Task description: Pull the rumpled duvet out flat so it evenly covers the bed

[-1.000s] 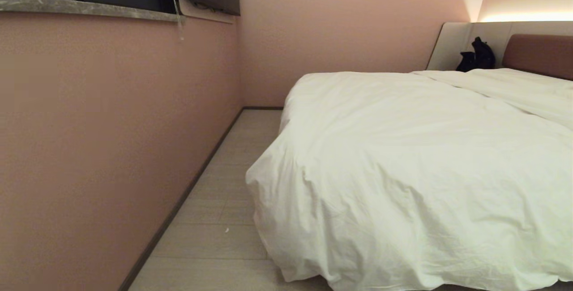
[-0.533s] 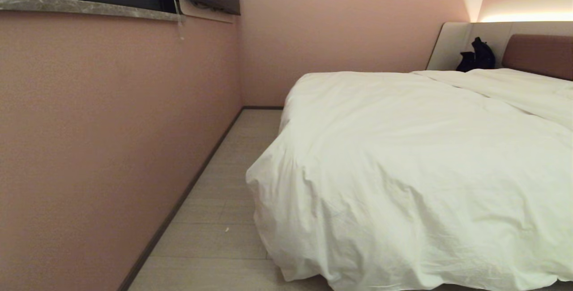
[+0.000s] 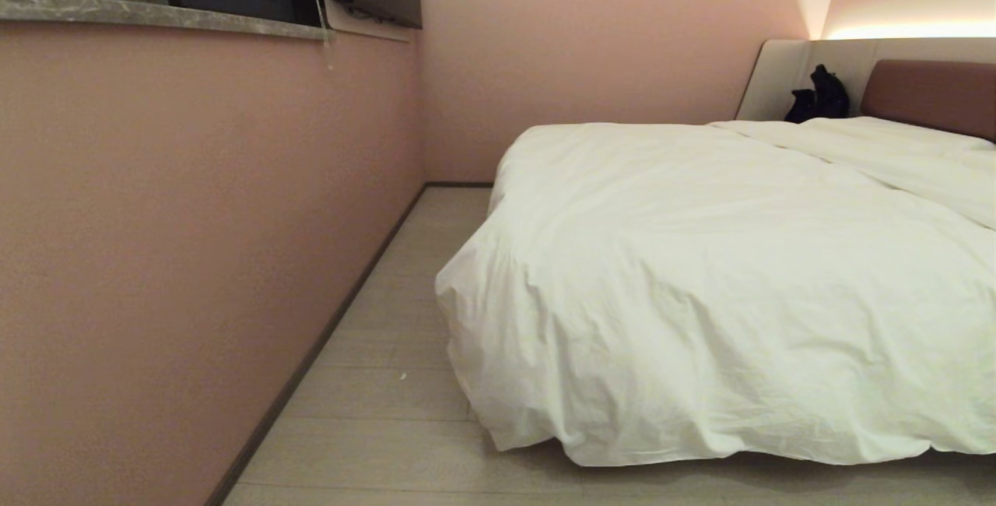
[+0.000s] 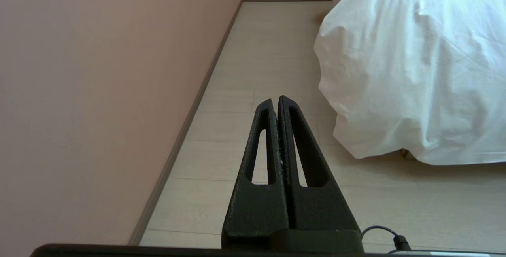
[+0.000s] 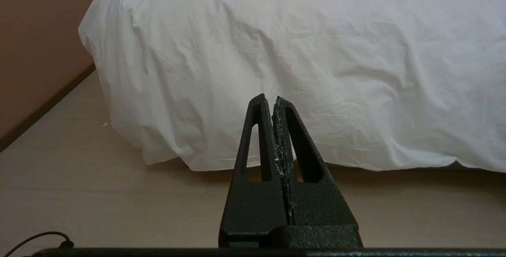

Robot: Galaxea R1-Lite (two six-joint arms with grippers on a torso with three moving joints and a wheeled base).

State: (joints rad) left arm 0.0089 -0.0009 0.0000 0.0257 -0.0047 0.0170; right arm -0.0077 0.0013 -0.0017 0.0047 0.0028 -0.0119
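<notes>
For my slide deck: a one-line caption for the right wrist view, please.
Shut right end effector points at the white duvet draping over the bed's foot nearly to the pale floor.

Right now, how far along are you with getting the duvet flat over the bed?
Mostly done by the look of it: the duvet lies spread over the bed, draping down the foot end and the wall side, with only soft creases near the corner. Nothing is in hand: the left gripper and right gripper are both shut, empty, away from the duvet. Left: perhaps smoothing the corner creases; the far side is out of view.
</notes>
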